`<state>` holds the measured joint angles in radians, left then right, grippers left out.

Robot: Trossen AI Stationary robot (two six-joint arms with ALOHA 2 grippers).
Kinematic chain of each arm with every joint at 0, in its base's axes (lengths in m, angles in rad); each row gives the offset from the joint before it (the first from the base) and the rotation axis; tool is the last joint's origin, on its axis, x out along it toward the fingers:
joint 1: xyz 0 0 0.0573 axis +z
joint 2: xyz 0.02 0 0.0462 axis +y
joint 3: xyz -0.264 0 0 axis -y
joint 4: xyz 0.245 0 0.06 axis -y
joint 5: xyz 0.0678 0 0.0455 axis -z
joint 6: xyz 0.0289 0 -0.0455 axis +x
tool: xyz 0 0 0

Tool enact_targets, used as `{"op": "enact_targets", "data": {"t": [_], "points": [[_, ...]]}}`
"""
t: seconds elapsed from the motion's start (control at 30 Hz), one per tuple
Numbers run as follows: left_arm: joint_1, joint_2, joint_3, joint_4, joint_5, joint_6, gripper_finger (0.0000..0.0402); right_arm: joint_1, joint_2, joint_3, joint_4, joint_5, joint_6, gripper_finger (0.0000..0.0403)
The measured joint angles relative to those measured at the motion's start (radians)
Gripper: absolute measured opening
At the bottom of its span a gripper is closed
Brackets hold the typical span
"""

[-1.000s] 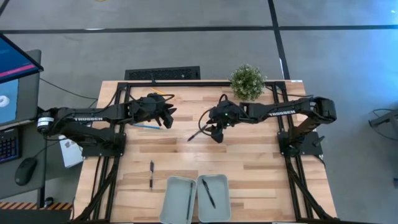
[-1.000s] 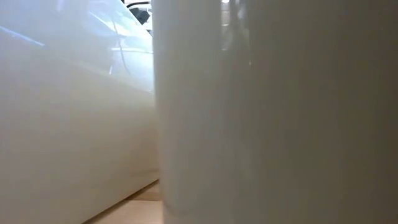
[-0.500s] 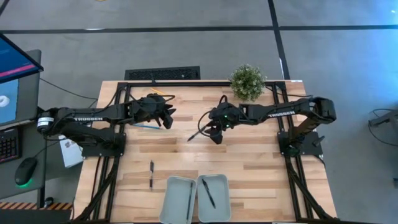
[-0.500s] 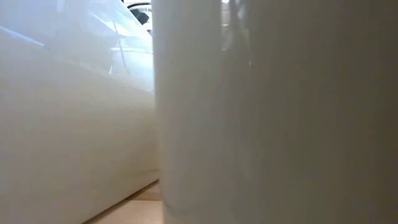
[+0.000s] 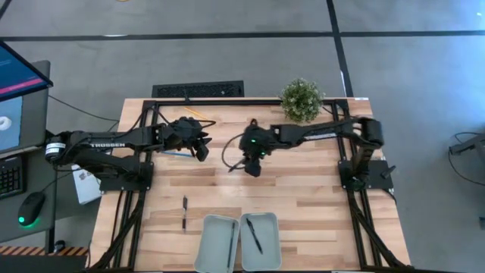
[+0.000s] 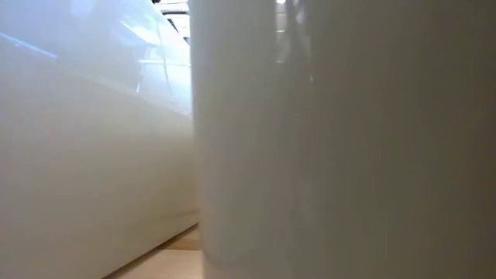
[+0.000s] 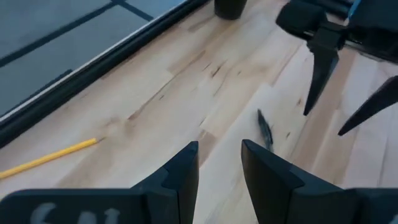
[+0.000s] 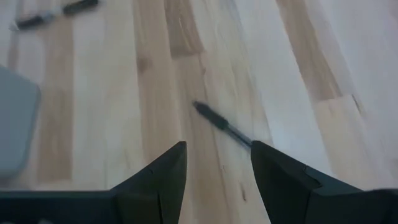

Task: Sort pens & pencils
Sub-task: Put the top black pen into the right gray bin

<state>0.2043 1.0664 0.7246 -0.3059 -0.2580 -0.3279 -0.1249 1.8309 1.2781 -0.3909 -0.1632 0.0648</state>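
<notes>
Two grey trays (image 5: pixel 216 243) sit side by side at the near edge of the wooden surface (image 5: pixel 318 205). The right tray (image 5: pixel 260 241) holds one dark pen (image 5: pixel 254 236), and the left tray shows a thin stick I cannot identify, so the sorting looks barely started. Beyond the trays, one pen (image 5: pixel 184 211) lies just to their left. Farther back, another pen (image 5: pixel 233 164) lies loose at mid-surface, and the right pincer (image 5: pixel 254 164) hovers over it with its fingers (image 8: pixel 166 171) spread apart, holding nothing; the pen (image 8: pixel 222 124) shows ahead between them. The left pincer (image 5: pixel 198 145) waits farther left of that, fingers (image 7: pixel 184 171) parted and empty, with a light blue pencil (image 5: pixel 178 154) beside it and a yellow pencil (image 7: pixel 46 158) near the far edge. Left to do, judging by this: both loose pens and both pencils need binning.
</notes>
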Motion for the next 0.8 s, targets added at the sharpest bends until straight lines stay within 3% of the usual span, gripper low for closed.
{"op": "enact_targets", "data": {"t": [0.13, 0.3, 0.8], "points": [[0.0, 0.0, 0.0, -0.06, 0.02, 0.025, 0.0112, 0.0, 0.087, 0.119, -0.161, 0.004, -0.112, 0.0201], [0.0, 0.0, 0.0, -0.11, 0.016, 0.033, 0.0112, 0.0, 0.139, 0.211, -0.196, 0.007, -0.236, 0.0201], [0.0, 0.0, 0.0, -0.153, 0.015, 0.099, 0.0112, -0.033, 0.138, 0.215, -0.208, 0.031, -0.322, 0.0201]]}}
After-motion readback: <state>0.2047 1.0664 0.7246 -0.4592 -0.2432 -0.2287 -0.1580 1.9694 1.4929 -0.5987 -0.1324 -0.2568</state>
